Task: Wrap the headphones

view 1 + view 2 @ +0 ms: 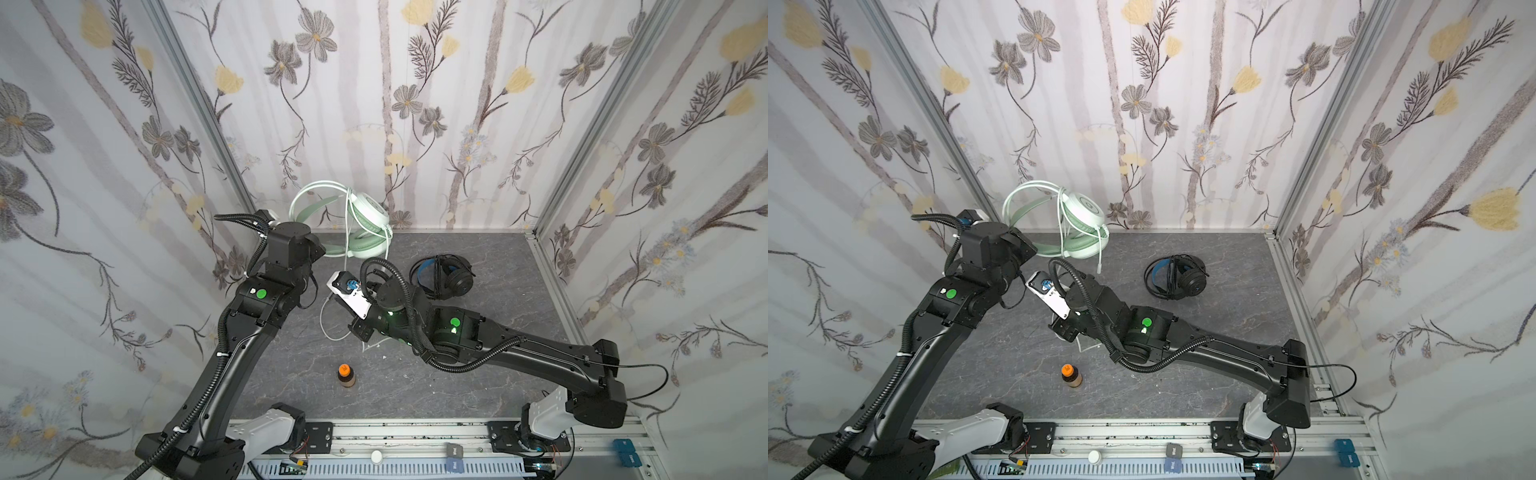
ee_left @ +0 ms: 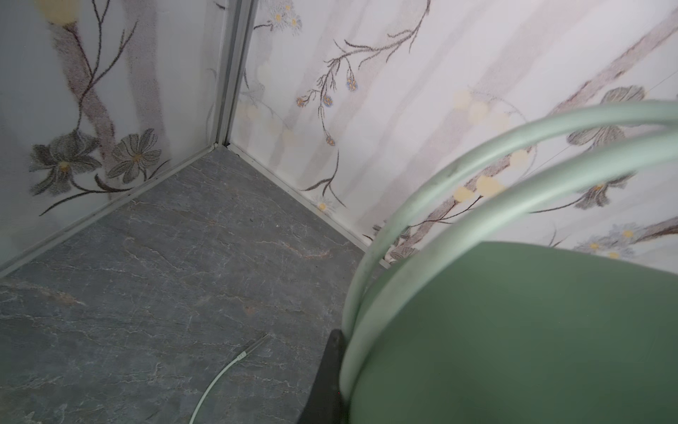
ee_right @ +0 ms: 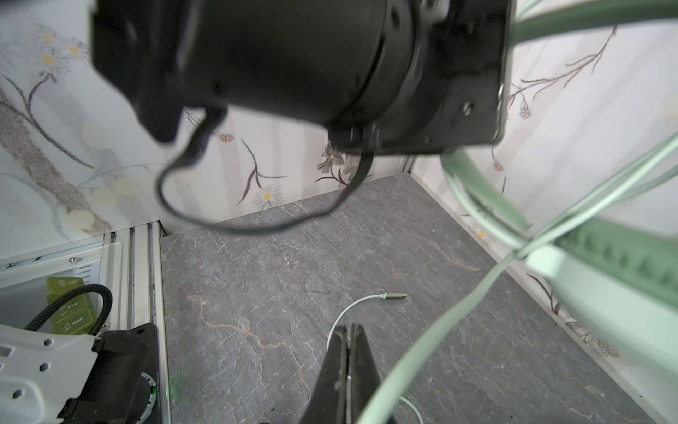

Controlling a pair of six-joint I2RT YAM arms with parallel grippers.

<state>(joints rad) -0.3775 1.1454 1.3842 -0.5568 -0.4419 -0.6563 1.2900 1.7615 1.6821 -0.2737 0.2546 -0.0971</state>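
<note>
The green headphones (image 1: 365, 216) hang raised at the back left of the counter (image 1: 478, 374), their band (image 2: 477, 154) clamped in the left fingers (image 2: 330, 370), the right fingers (image 3: 357, 367) pinching the loose white cable (image 3: 440, 325) below; winding seems under way, and next that cable likely needs carrying round the band.

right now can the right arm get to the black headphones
Probably yes: the black headphones lie uncovered beside it, but the right gripper is shut, seemingly on the white cable, and must release first.
</note>
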